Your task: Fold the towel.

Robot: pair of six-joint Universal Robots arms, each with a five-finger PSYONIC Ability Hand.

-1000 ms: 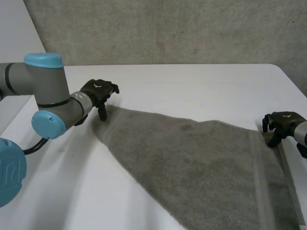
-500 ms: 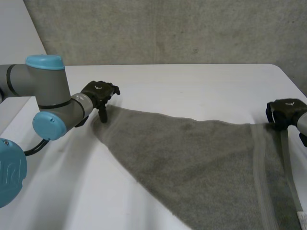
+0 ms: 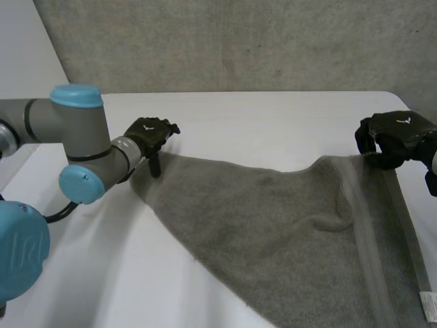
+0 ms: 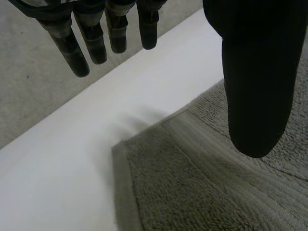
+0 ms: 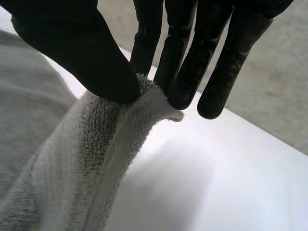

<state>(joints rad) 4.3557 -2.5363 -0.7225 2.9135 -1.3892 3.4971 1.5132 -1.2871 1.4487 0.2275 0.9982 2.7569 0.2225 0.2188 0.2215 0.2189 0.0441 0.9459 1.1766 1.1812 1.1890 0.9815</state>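
The left hand (image 3: 151, 133) hangs over the towel's (image 3: 273, 232) far-left corner, fingers straight and apart from the thumb, gripping nothing. Its wrist view shows that corner (image 4: 126, 147) lying flat on the tabletop (image 3: 273, 113) just beneath. The towel's far edge runs hand to hand, the rest spreading toward the tabletop's near right corner. The right hand (image 3: 392, 137) pinches the far-right corner between thumb and fingers, lifted — plain in its wrist view.

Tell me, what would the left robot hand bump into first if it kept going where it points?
Probably the grey terry towel: the left robot hand points down at its corner, thumb over the cloth, fingers over the bare white table just past the edge. Depth is unclear.
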